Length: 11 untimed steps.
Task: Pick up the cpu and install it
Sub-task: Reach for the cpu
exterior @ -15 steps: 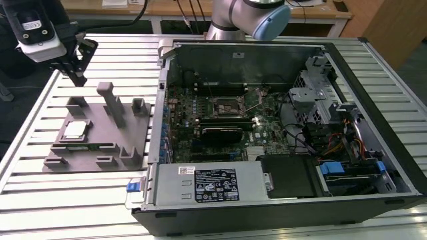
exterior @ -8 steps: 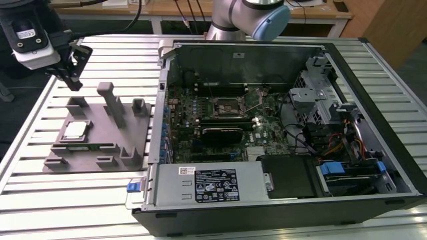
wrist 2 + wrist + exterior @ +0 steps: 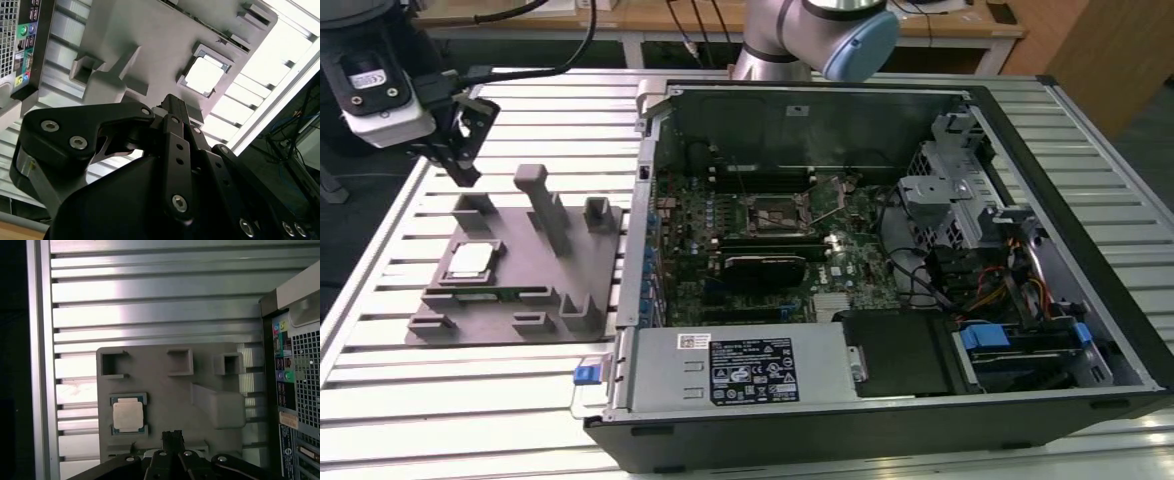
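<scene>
The pincer (image 3: 464,180) hangs in the upper left of the exterior view, over the far edge of a grey holder (image 3: 507,305). Its dark fingers are drawn together with nothing between them, as both wrist views also show (image 3: 172,436) (image 3: 172,104). The cpu (image 3: 470,260) lies flat in a square recess on the holder, at the middle left of the exterior view, below the pincer in the frame and apart from it. Its pale silver lid faces up in both wrist views (image 3: 128,414) (image 3: 204,76). The holder rests on the slatted metal table (image 3: 454,410). Just to the exterior view's right of it stands an opened computer case (image 3: 1067,180), with an unfilled socket (image 3: 774,212) near the centre of its board.
</scene>
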Each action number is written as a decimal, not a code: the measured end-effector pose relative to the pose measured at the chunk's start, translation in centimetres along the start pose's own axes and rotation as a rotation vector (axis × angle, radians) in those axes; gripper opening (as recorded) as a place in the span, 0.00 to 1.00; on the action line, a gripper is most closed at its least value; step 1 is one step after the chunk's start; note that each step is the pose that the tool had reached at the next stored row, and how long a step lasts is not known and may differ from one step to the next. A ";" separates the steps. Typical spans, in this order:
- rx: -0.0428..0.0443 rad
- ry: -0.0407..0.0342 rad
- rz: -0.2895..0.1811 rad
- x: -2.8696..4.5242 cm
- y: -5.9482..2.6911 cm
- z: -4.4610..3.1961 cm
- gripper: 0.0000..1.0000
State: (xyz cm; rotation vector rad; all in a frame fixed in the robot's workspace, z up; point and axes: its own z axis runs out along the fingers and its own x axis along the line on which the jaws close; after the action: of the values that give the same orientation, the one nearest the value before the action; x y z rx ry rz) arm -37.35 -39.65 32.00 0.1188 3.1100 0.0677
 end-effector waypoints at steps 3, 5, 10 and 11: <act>0.0000 -0.0001 0.000 0.21 0.03 0.43 0.11; 0.0000 -0.0001 0.000 0.35 0.02 0.69 0.11; -0.0024 0.0002 0.000 0.45 0.01 0.77 0.11; -0.0025 0.0001 0.000 0.45 0.01 0.78 0.11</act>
State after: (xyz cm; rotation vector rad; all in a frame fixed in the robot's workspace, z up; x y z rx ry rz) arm -37.78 -39.57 31.21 0.1196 3.1099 0.0716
